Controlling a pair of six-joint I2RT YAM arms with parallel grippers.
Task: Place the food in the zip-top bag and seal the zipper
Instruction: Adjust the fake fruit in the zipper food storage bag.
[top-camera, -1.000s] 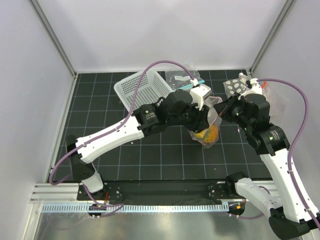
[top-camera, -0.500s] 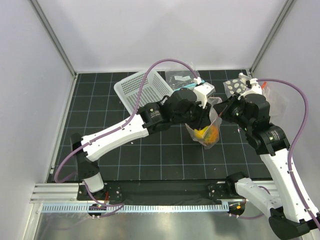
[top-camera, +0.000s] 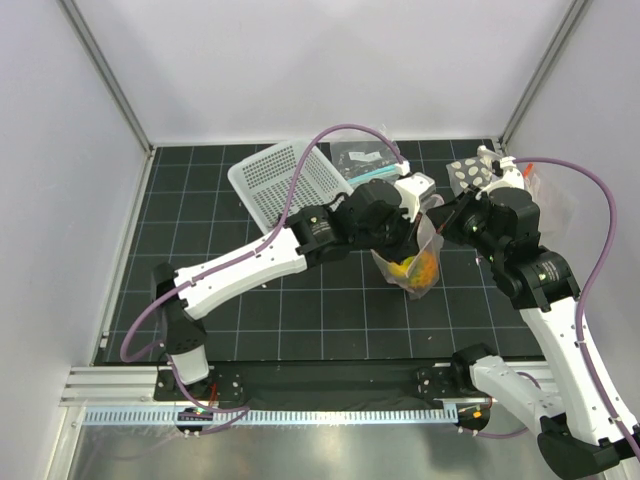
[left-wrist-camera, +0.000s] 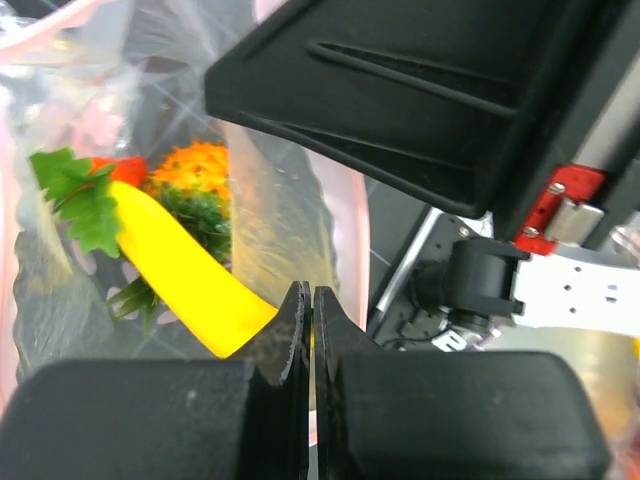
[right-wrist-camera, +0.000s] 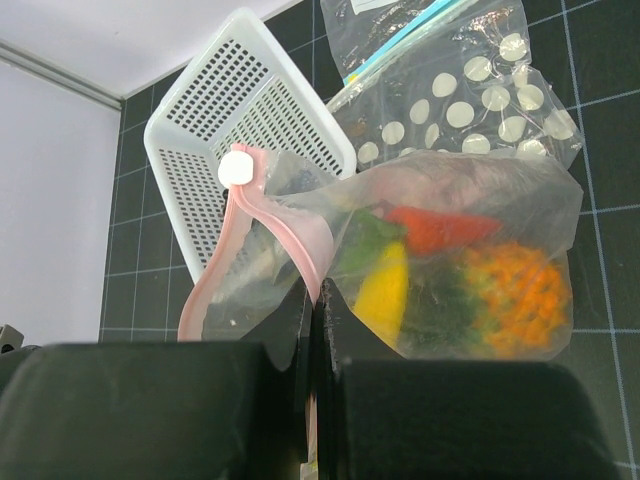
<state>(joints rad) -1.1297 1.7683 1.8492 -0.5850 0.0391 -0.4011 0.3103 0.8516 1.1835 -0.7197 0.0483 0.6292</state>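
Observation:
The zip-top bag (top-camera: 412, 265) hangs above the mat between both grippers, its mouth gaping. Inside lies the food: a yellow banana (right-wrist-camera: 385, 290), a red pepper (right-wrist-camera: 440, 228) and an orange pineapple (right-wrist-camera: 520, 285), which also show in the left wrist view as banana (left-wrist-camera: 180, 275) and pineapple (left-wrist-camera: 200, 170). My right gripper (right-wrist-camera: 312, 300) is shut on the pink zipper (right-wrist-camera: 225, 250), below its white slider (right-wrist-camera: 238, 168). At the opposite side of the mouth, my left gripper (left-wrist-camera: 306, 300) is shut, with the bag's pink edge (left-wrist-camera: 352, 230) beside its jaws.
A white perforated basket (top-camera: 285, 180) lies tilted at the back left of the bag. A clear bag with a teal strip (top-camera: 365, 160) and a white-dotted bag (top-camera: 465, 175) rest at the back. Both arms crowd the middle right of the black grid mat.
My left gripper has slid right to the bag's mouth and gone from open to shut there. The right gripper and the bag have stayed in place.

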